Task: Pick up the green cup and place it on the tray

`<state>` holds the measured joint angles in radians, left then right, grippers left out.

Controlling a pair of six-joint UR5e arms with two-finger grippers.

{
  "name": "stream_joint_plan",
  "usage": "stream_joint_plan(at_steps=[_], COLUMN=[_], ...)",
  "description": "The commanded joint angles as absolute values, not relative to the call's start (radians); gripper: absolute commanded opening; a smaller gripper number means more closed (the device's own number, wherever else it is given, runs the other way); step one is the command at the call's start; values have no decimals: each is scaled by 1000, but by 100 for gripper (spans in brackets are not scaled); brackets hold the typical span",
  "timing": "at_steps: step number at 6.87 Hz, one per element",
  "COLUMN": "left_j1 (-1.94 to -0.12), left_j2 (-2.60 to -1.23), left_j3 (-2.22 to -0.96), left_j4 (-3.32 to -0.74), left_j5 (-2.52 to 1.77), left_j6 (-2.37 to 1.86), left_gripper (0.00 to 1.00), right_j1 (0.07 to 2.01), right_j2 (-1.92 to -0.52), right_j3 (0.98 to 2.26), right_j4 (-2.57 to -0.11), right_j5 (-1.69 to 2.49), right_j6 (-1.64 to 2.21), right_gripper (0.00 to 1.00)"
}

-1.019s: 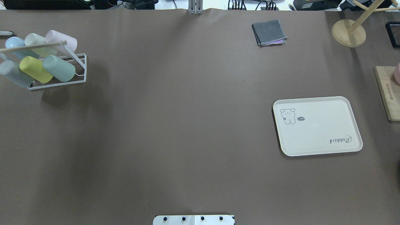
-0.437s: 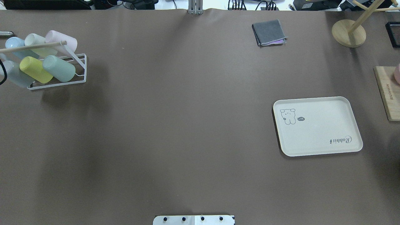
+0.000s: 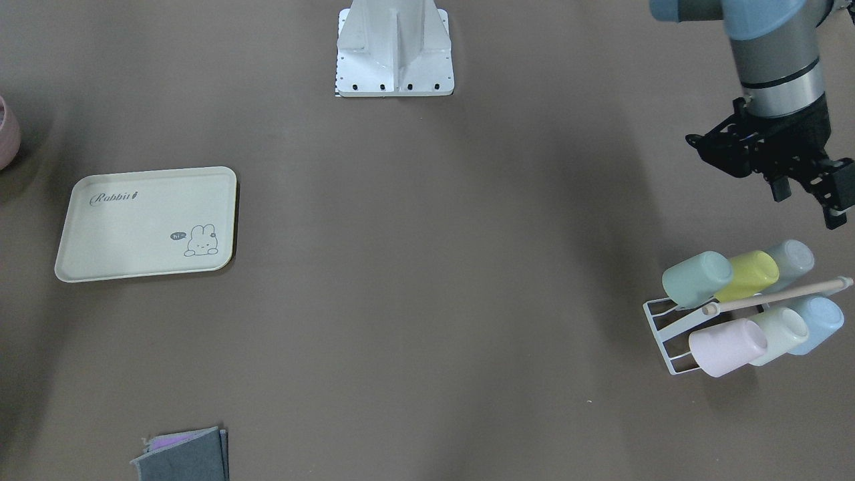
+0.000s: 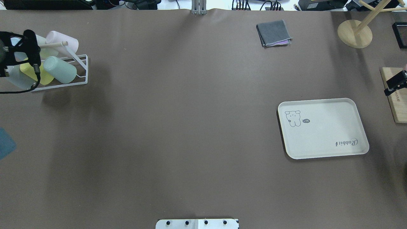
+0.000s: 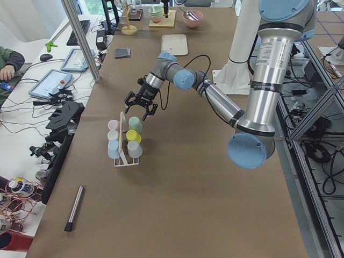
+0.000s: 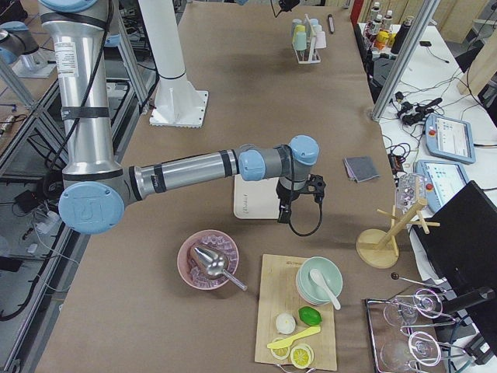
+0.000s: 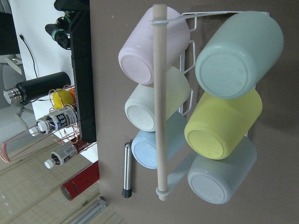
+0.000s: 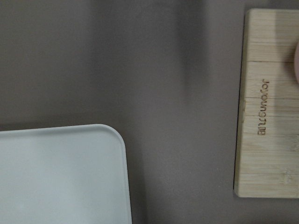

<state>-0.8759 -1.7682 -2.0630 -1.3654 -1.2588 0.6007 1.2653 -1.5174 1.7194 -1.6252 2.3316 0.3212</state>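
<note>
The green cup (image 4: 60, 69) lies on its side in the front row of a white wire rack (image 4: 83, 70) at the table's far left, beside a yellow cup. It also shows in the front-facing view (image 3: 698, 277) and the left wrist view (image 7: 238, 53), base toward the camera. My left gripper (image 3: 807, 204) is open and empty, hovering above the rack (image 4: 27, 47), apart from the cups. The cream Rabbit tray (image 4: 322, 127) lies empty at the right (image 3: 143, 224). Only part of my right gripper (image 4: 396, 83) shows, just beyond the tray's corner (image 8: 60, 172); it is open.
The rack has a wooden rod (image 7: 160, 102) and also holds a yellow cup (image 4: 44, 76), pink, pale, blue and grey-blue cups. A grey cloth (image 4: 274, 32), a wooden stand (image 4: 354, 33) and a wooden board (image 8: 268, 102) lie at the right. A metal muddler (image 7: 126, 170) lies beyond the rack.
My left gripper has come into the overhead view from the left edge and now hangs over the rack. Part of my right gripper has appeared at the right edge.
</note>
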Motion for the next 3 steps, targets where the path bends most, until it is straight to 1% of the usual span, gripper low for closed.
stream_joint_plan(at_steps=[1,2,3], left_j1=[-789,-763,-718], left_j2=[-1847,-1847,-1848], left_j3=[-1981,-1983,-1968], left_j4=[-1330,-1330,-1331], left_j5=[-1105,-1048,-981], left_j6=[821,900,928], left_gripper=[98,98,98], right_j1=[1229,1226,1214], right_j2=[-1508,-1517,-1517], right_j3=[1617,1573,1506], right_j4=[-1506,-1435,-1316], right_j5=[2362,2379,2394], right_j6=[353,388,403], right_gripper=[96,92,91])
